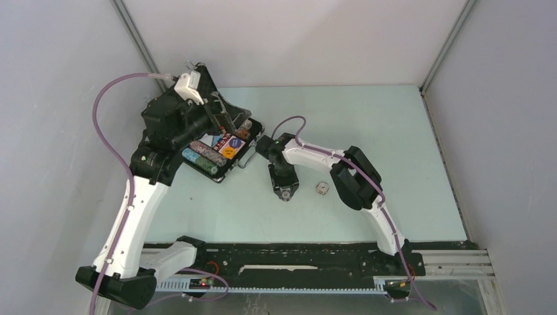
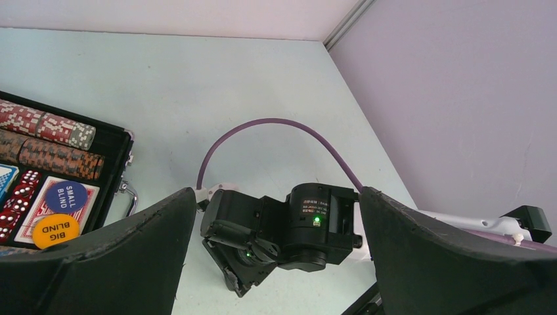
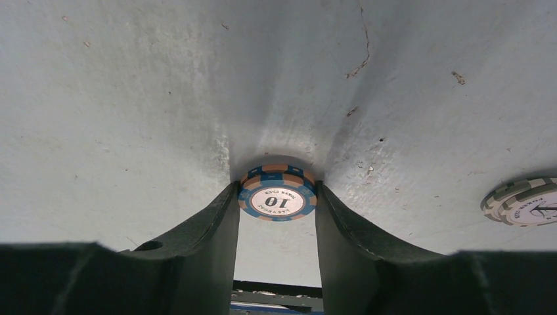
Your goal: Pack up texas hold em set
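The black case [image 1: 231, 164] lies open at the table's left, with chip rows [image 1: 200, 159], cards and an orange button inside; it also shows in the left wrist view [image 2: 111, 161]. My left gripper [image 2: 276, 262] is open and empty, raised above the case's right side. My right gripper [image 1: 285, 194] points down at the table right of the case. In the right wrist view its fingertips [image 3: 277, 197] are closed on the edges of a blue and tan "10" chip [image 3: 277, 200] lying flat on the table. A grey and white chip [image 1: 322, 189] lies just right of it, also in the right wrist view [image 3: 525, 203].
The case's silver handle [image 1: 247, 157] sticks out toward the right arm's wrist [image 1: 279, 149]. A purple cable [image 2: 276, 128] loops over that wrist. Grey walls close in the table at the back and both sides. A black rail [image 1: 295, 259] runs along the near edge.
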`<state>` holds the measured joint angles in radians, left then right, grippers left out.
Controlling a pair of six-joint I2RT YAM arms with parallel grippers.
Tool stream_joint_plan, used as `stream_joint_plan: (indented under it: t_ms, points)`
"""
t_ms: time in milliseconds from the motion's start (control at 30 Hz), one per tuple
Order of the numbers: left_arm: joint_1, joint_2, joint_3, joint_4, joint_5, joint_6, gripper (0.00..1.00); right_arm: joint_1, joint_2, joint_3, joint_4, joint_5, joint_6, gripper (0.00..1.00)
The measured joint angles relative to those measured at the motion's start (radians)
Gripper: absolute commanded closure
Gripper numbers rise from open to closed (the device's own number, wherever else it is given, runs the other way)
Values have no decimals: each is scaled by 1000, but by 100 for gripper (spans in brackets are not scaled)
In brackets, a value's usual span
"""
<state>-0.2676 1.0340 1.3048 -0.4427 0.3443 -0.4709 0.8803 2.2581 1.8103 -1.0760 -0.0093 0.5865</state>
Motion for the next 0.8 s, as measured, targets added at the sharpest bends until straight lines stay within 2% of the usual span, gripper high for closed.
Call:
stream_joint_plan:
  t_ms: [67, 367, 567, 800]
  points:
    - [0, -2, 0, 0, 0, 0, 0, 0, 0, 0, 0, 0, 0, 83]
    - [0, -4, 0, 0, 0, 0, 0, -23, -13, -18, 16, -18, -1, 96]
    - [0, -4, 0, 0, 0, 0, 0, -49, -54, -48, 22, -31, -5, 100]
    - [0, -4, -13, 12, 0, -2, 0, -77, -99, -65, 21, -31, -8, 100]
